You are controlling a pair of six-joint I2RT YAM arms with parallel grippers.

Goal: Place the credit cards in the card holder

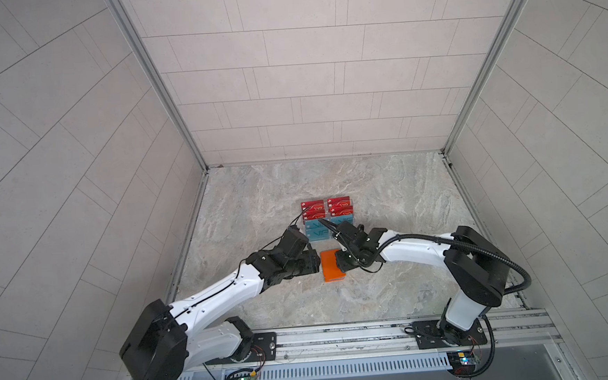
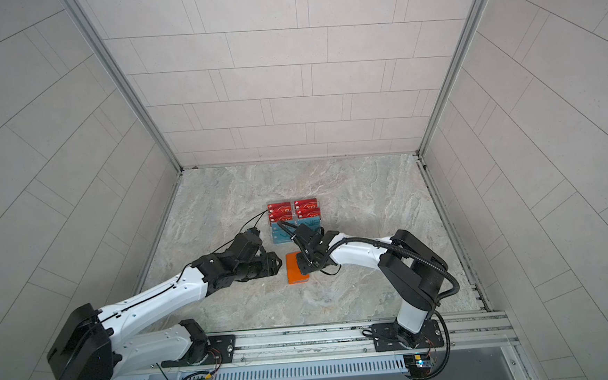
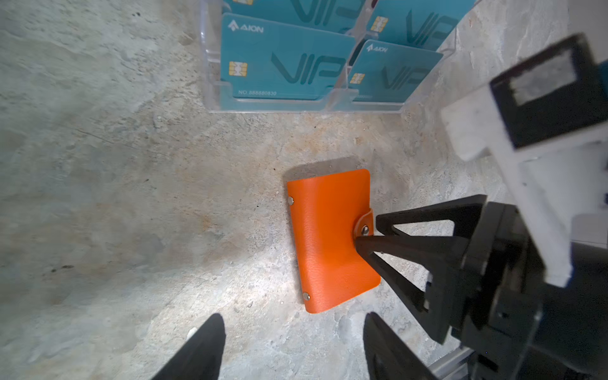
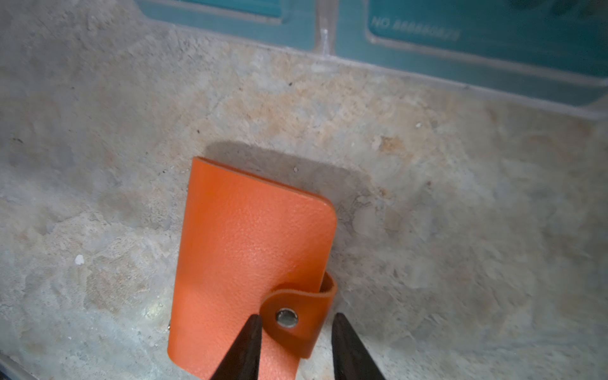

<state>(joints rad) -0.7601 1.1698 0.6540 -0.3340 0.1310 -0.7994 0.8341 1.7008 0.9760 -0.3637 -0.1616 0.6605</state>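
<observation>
**Ana:** What is the right gripper (image 4: 294,320) doing?

**Ben:** Its two black fingers (image 4: 245,345) stand apart, one on each side of the orange strap tab (image 4: 312,324) with the round silver snap button (image 4: 287,318). They are close to the strap's edges. I see no pinch, so I think it holds nothing.

**Ana:** And the left gripper (image 3: 292,329)?

**Ben:** It is wide open and empty. In both top views it sits at 9 o'clock from the small orange leather-like card holder (image 1: 329,269), just beside it. The right one reaches in from 3 o'clock.

**Ana:** Where are the cards?

**Ben:** The flat plastic credit cards marked VIP, red ones (image 1: 312,206) and teal-blue ones (image 3: 283,59), sit in the clear plastic stepped rack (image 3: 279,107). The rack is at 12 o'clock from the card holder, near it. The card holder lies shut and flat on the grey stone-look table (image 1: 260,201).

**Ana:** What could go wrong?

**Ben:** I think the snap has to pop open next. If the strap gets pulled and nothing pins the card holder down, the whole thing may lift or slide. The strap is soft, so it could slip out. A shove toward 12 o'clock could bump the rack.

**Ana:** Is there room to move?

**Ben:** There is lots of bare table at 6 o'clock, and out toward 10 and 2 o'clock. It is tight between the two grippers. The walls are well apart from everything.
</observation>
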